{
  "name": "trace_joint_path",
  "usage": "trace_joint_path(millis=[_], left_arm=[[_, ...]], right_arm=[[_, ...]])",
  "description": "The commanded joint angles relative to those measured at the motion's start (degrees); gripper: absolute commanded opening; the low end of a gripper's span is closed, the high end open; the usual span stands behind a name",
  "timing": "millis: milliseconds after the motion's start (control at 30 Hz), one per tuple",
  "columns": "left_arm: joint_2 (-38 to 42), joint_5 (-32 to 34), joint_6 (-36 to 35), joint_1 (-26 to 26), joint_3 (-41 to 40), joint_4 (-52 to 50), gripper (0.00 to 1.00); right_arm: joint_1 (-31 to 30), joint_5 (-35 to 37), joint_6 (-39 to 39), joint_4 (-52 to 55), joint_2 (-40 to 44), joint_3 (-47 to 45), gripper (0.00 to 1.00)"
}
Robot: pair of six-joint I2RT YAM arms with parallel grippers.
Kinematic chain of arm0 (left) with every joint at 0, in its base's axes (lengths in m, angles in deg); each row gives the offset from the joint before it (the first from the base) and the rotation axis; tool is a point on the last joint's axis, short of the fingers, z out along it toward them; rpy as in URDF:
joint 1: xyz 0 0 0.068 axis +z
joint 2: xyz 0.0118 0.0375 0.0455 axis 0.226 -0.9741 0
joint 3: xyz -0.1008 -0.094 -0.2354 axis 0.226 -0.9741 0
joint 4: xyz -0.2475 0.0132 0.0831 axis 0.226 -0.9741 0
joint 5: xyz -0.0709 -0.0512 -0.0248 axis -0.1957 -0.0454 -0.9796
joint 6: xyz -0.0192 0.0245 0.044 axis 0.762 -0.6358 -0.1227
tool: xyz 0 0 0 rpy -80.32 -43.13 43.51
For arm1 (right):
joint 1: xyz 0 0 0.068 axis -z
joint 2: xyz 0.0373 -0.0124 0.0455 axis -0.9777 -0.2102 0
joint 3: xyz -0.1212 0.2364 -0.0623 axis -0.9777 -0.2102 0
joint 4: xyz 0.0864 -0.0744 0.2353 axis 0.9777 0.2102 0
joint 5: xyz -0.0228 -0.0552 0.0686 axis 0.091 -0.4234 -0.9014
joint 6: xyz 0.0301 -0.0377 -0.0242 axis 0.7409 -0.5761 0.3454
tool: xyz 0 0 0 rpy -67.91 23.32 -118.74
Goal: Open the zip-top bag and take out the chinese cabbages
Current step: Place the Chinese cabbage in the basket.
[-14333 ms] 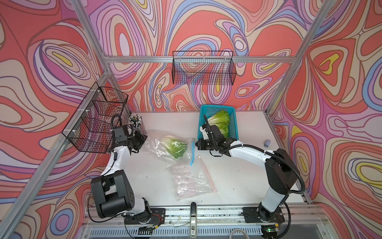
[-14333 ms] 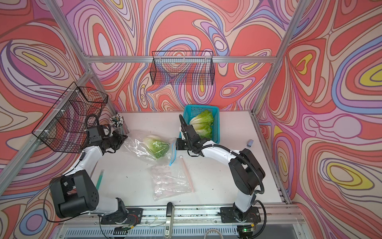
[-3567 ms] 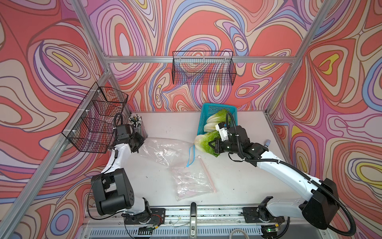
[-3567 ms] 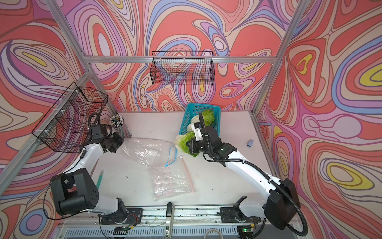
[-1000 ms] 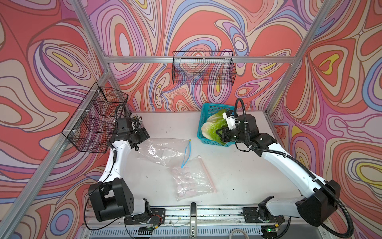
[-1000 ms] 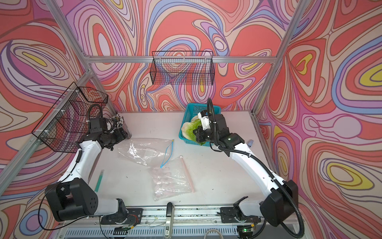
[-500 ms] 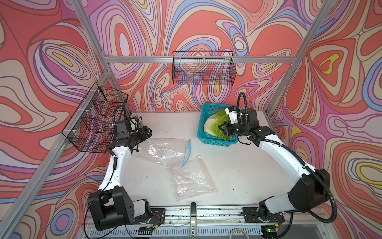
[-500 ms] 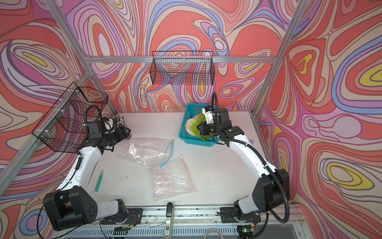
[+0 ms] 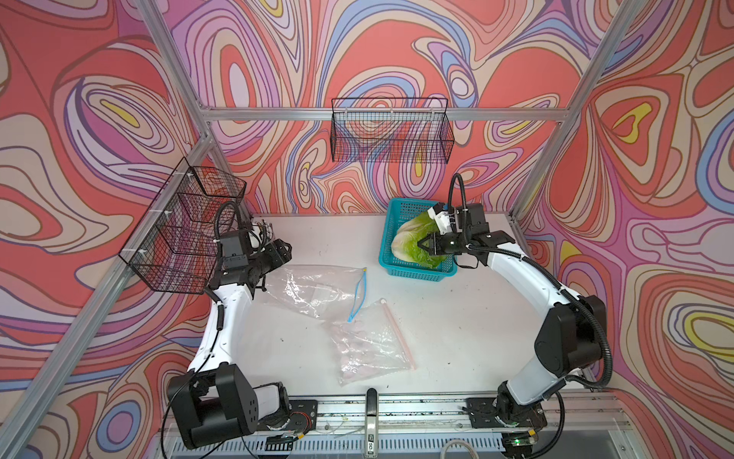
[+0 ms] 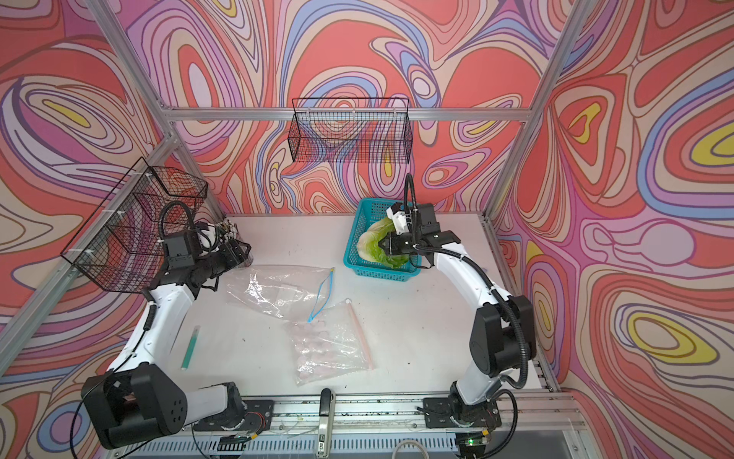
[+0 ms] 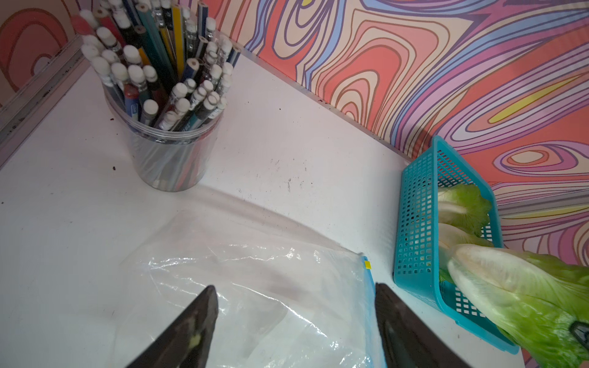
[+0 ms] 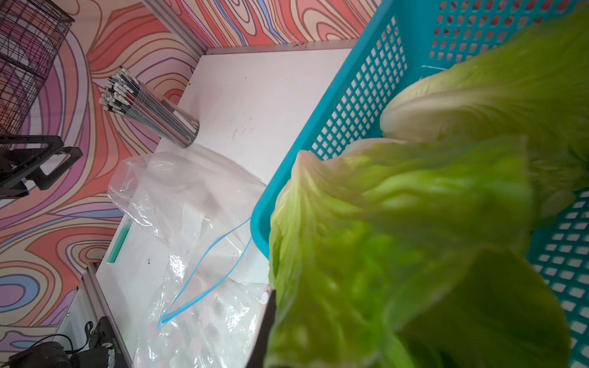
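Compared with one second ago, the right gripper [image 9: 428,243] is hanging over the teal basket [image 9: 417,274], jaws clamping the leafy end of one chinese cabbage [image 9: 409,237] so it is clearing the rim for release onto the other chinese cabbages [image 11: 462,207] beneath. Well apart, the left gripper [image 9: 284,254] is hovering, jaws spread, just beside the emptied zip-top bag [image 9: 313,284].

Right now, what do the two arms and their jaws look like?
Matching pair: left arm and right arm have white link shells, black joint housings, and a black corrugated cable looping above each wrist. Jaws are dark, flat, tapered blades. The right wrist carries a white camera bracket.
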Motion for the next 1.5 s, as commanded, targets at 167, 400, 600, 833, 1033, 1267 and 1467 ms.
trace_joint_path(millis=[167, 400, 600, 833, 1033, 1267, 1467], left_arm=[[0.4, -0.3, -1.5, -0.2, -0.8, 0.8, 0.79], [0.3, -0.3, -1.6, -0.3, -0.8, 0.8, 0.79], [0.3, -0.3, -1.5, -0.3, -0.8, 0.9, 0.78], [0.2, -0.3, -1.4, -0.2, -0.8, 0.9, 0.78], [0.1, -0.1, -1.5, -0.2, -0.9, 0.9, 0.78], [0.1, -0.1, -1.5, -0.2, -0.9, 0.9, 0.78], [0.1, -0.1, -1.4, -0.2, -0.9, 0.9, 0.78]], right_arm=[[1.6, -3.2, -3.3, 2.6, -4.4, 3.1, 0.0], [2.1, -3.7, -3.9, 4.6, -8.4, 3.6, 0.0], [2.2, -0.2, -4.2, 5.7, -9.5, 3.5, 0.0], [2.3, 3.6, -4.1, 7.2, -11.3, 3.6, 0.0], [2.3, 6.8, -3.6, 7.0, -12.0, 2.7, 0.0], [2.4, 11.3, -3.1, 7.4, -12.4, 2.2, 0.0], [2.5, 14.9, -2.6, 8.1, -13.1, 2.1, 0.02]])
